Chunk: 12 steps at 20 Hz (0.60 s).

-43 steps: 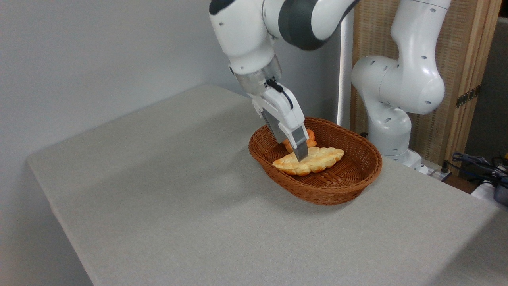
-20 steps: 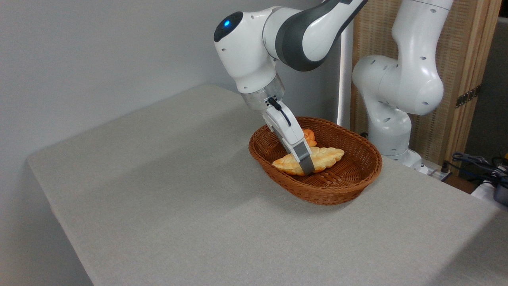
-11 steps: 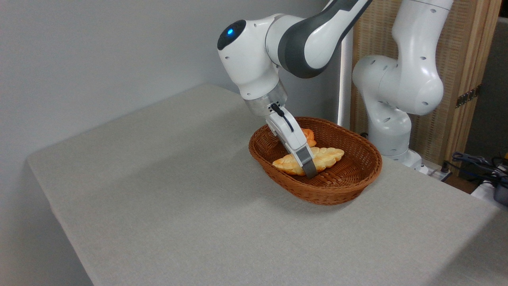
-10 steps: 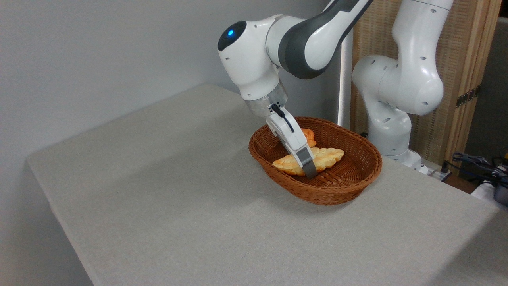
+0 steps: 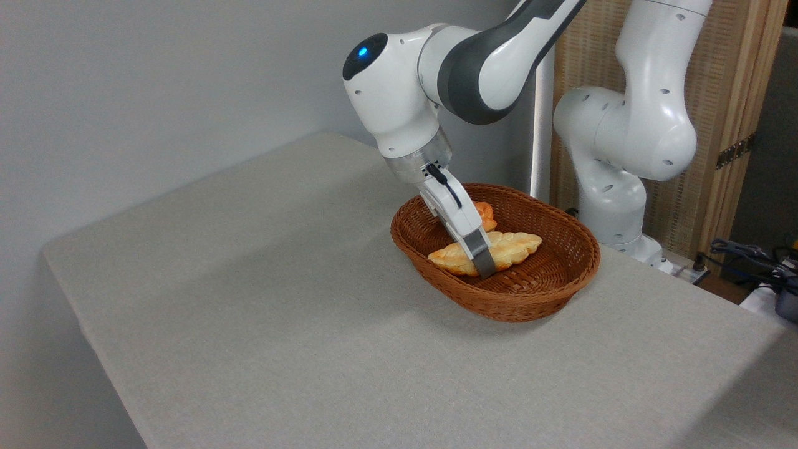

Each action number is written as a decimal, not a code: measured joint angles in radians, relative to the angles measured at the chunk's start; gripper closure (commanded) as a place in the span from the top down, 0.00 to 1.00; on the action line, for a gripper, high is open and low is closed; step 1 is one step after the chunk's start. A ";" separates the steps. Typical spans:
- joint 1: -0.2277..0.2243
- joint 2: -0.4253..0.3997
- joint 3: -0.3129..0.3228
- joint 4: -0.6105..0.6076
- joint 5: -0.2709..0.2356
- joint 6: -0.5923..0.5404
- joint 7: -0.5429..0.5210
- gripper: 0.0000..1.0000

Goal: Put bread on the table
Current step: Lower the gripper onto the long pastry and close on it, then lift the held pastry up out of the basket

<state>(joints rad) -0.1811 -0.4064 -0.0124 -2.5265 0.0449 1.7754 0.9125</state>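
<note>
The bread [image 5: 515,244], a pale golden braided loaf, lies lengthwise inside the brown wicker basket [image 5: 548,298] at the right of the table [image 5: 268,312]. My gripper [image 5: 489,264] reaches down into the basket at a slant and is closing on the loaf across its middle. The near grey finger [image 5: 481,254] crosses the loaf's front side; the far finger is hidden behind it. The loaf still rests on the basket floor.
A small round orange bun [image 5: 487,216] sits in the basket just behind the gripper. The arm's white base [image 5: 614,187] stands behind the basket. Cables [image 5: 748,255] lie off the table's right edge. A wall runs along the left.
The gripper came down from above the loaf into the basket and stopped astride it. In the last half second it closed slightly, and the loaf shifted a touch.
</note>
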 measured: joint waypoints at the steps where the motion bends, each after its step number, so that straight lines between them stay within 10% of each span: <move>1: 0.000 0.000 0.000 0.000 0.000 0.000 0.000 0.42; 12: 0.000 -0.008 0.000 0.023 0.000 -0.025 0.000 0.36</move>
<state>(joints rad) -0.1810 -0.4144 -0.0121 -2.5030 0.0449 1.7509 0.9126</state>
